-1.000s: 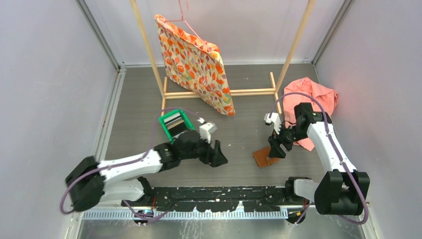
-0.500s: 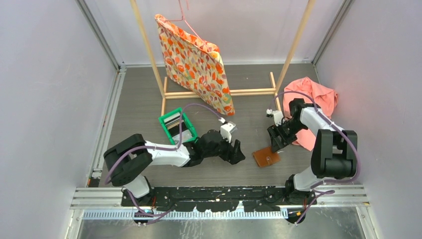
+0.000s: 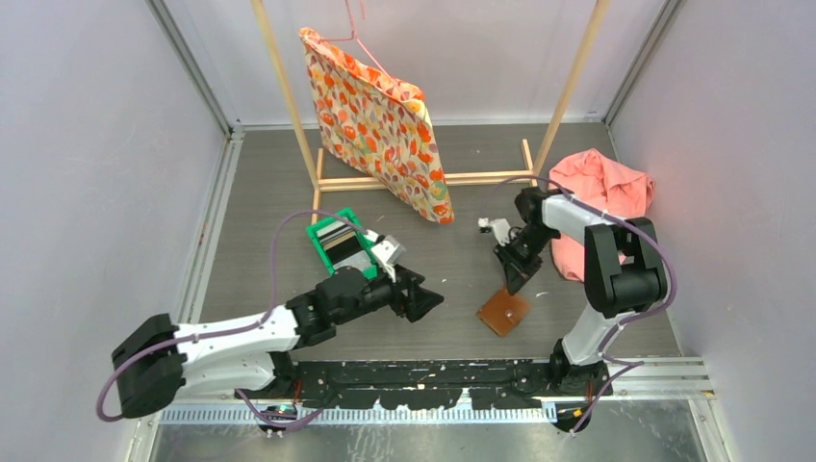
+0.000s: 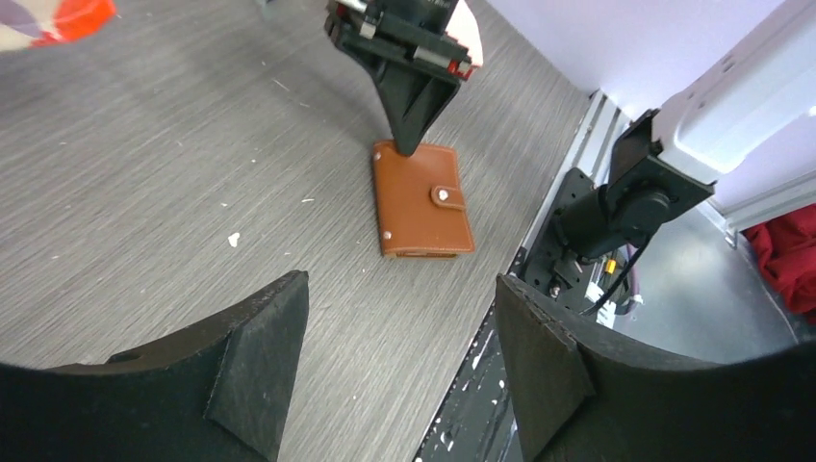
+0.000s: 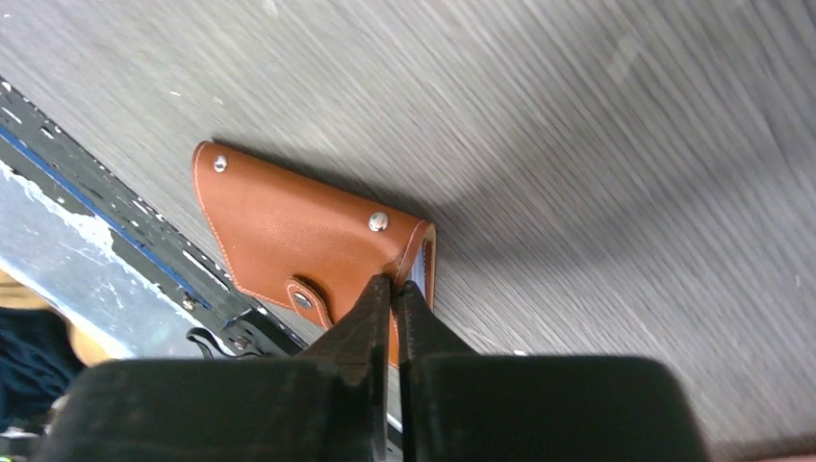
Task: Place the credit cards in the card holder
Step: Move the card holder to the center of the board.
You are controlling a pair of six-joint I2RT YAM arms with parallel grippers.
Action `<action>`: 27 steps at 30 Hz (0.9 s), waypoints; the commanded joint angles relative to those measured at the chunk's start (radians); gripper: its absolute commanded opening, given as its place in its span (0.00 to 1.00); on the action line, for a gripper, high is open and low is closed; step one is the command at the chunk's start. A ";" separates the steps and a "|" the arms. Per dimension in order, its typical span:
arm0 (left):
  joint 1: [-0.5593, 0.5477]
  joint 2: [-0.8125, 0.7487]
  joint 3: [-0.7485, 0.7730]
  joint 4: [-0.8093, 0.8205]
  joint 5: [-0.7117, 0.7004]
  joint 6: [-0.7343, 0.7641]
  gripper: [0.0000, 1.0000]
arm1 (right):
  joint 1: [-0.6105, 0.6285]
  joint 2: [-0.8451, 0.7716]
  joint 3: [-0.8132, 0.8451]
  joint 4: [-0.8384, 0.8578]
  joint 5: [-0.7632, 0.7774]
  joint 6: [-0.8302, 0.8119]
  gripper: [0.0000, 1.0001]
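The card holder (image 3: 503, 312) is a brown leather wallet with a snap, lying closed and flat near the table's front edge; it also shows in the left wrist view (image 4: 423, 197) and the right wrist view (image 5: 289, 231). My right gripper (image 3: 510, 279) points down at its far edge, and its tips (image 5: 393, 284) are shut on the thin edge of the cover. My left gripper (image 3: 423, 303) hovers open and empty (image 4: 399, 282) to the left of the holder. The credit cards (image 3: 337, 241) stand stacked in a green bin (image 3: 318, 234) behind the left arm.
A wooden rack (image 3: 423, 179) with a floral bag (image 3: 380, 125) on a hanger stands at the back. A pink cloth (image 3: 606, 188) lies at the back right beside the right arm. The black mounting rail (image 3: 433, 371) runs along the front edge, close to the holder.
The right gripper has closed and moved left onto the holder's far edge; the holder has shifted a little left and turned. The left gripper has pulled back leftward, staying open.
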 commanded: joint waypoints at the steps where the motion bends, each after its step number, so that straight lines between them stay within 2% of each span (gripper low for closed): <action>1: -0.005 -0.179 -0.082 -0.049 -0.071 0.028 0.72 | 0.177 0.009 0.091 0.000 -0.014 -0.022 0.02; 6: -0.004 -0.299 -0.175 -0.060 -0.099 -0.014 0.72 | 0.428 0.077 0.256 0.029 -0.002 -0.066 0.02; 8: -0.005 -0.312 -0.199 -0.050 -0.103 -0.052 0.72 | 0.492 0.127 0.336 0.014 0.008 -0.067 0.15; 9: -0.005 -0.312 -0.212 -0.039 -0.106 -0.071 0.72 | 0.507 0.151 0.378 -0.006 0.012 -0.062 0.29; 10: -0.006 -0.305 -0.222 -0.024 -0.111 -0.092 0.72 | 0.512 0.167 0.409 -0.021 0.022 -0.049 0.51; 11: -0.006 -0.295 -0.229 -0.014 -0.118 -0.110 0.71 | 0.512 0.169 0.425 -0.031 0.033 -0.041 0.91; 12: -0.006 -0.282 -0.231 -0.009 -0.128 -0.131 0.71 | 0.507 0.150 0.418 -0.029 0.042 -0.040 0.99; 15: -0.005 -0.218 -0.227 0.024 -0.143 -0.161 0.70 | 0.490 0.009 0.300 0.040 0.049 -0.044 1.00; 18: -0.006 -0.128 -0.202 0.050 -0.149 -0.190 0.68 | 0.489 -0.165 0.121 0.114 -0.014 -0.128 1.00; 20: -0.008 -0.049 -0.177 0.050 -0.170 -0.219 0.62 | 0.490 -0.266 -0.013 0.179 -0.095 -0.189 1.00; 22: -0.008 0.020 -0.148 0.041 -0.195 -0.270 0.56 | 0.495 -0.279 -0.087 0.241 -0.106 -0.196 0.98; 25: -0.010 0.105 -0.125 0.032 -0.226 -0.338 0.42 | 0.522 -0.229 -0.067 0.291 -0.030 -0.136 0.78; 27: -0.013 0.152 -0.111 0.031 -0.241 -0.365 0.36 | 0.553 -0.195 -0.049 0.328 0.011 -0.098 0.70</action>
